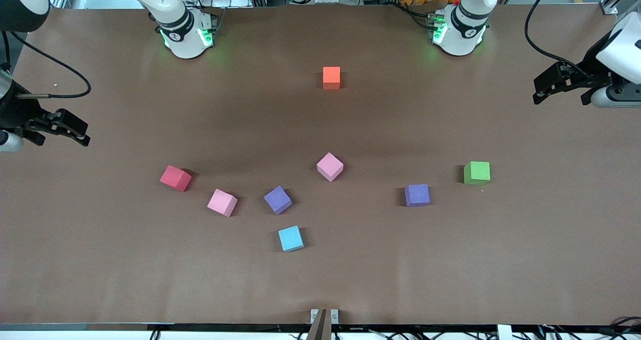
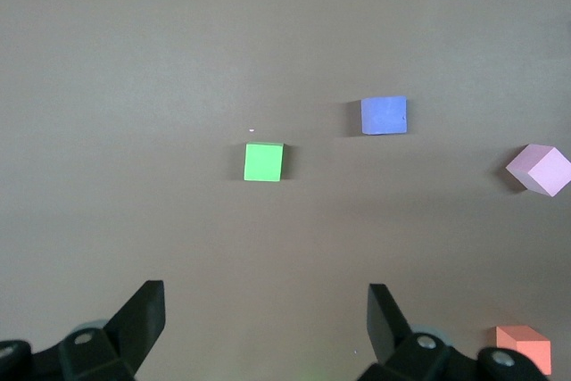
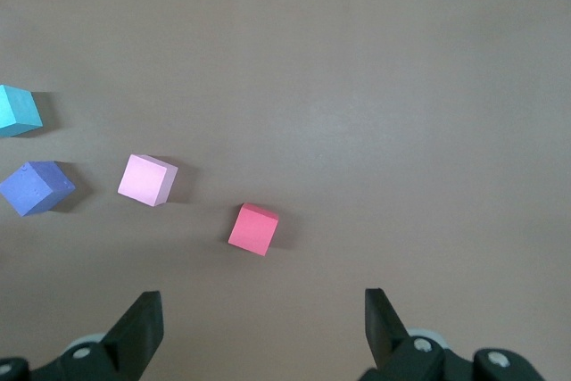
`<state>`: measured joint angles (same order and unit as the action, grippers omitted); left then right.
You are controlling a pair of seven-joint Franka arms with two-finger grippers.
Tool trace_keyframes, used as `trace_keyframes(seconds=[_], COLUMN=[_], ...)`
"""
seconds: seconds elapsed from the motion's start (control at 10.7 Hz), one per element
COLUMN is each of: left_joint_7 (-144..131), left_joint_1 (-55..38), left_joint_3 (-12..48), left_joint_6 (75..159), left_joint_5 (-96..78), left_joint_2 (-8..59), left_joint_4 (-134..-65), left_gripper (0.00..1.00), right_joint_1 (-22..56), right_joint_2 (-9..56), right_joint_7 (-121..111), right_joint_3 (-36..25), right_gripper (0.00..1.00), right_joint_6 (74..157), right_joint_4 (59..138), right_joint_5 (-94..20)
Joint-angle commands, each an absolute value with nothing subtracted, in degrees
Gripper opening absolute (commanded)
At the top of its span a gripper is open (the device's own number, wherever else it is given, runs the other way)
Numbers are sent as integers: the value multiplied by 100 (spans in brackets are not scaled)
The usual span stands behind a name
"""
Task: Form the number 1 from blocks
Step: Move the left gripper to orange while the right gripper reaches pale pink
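Blocks lay scattered on the worktop [image 1: 100,260], none yet lined up, so your number 1 was not begun. You had the orange block [image 1: 331,76] alone nearest the bases; the red [image 1: 175,178], two pink [image 1: 222,202] [image 1: 330,166], two purple [image 1: 277,200] [image 1: 417,195] and green [image 1: 476,173] ones were spread across the middle, each apart from the others, with the light blue [image 1: 290,238] nearest the front camera. Your left pincer [image 1: 561,85] hung over its end of the worktop, fingers apart and empty; your right pincer [image 1: 57,128] waited likewise at its end. Every placement remained for you.
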<state>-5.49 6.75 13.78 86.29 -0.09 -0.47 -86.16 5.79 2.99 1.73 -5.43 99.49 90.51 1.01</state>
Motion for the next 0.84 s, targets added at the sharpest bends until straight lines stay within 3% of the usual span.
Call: trace_keyframes(seconds=[0.0, 0.38, 0.75], left_joint_7=[-395, -1008, -2772], left_joint_1=[615, 361, 176], left_joint_3=[1283, 1677, 3317], left_joint_6=[8552, 8613, 9892], left_joint_5=[-149, -404, -835], left_joint_2=[-123, -18, -26], left_joint_4=[-8622, -8911, -10121], left_gripper=[100, 100, 100], right_joint_1=[563, 658, 835], right_joint_2=[299, 517, 1316], right_joint_7=[62, 61, 780], right_joint_3=[-571, -554, -554], right_gripper=[100, 100, 100], right_joint_6=[9879, 9774, 10256], right_joint_4=[8991, 9026, 9053], right_joint_5=[-18, -18, -843])
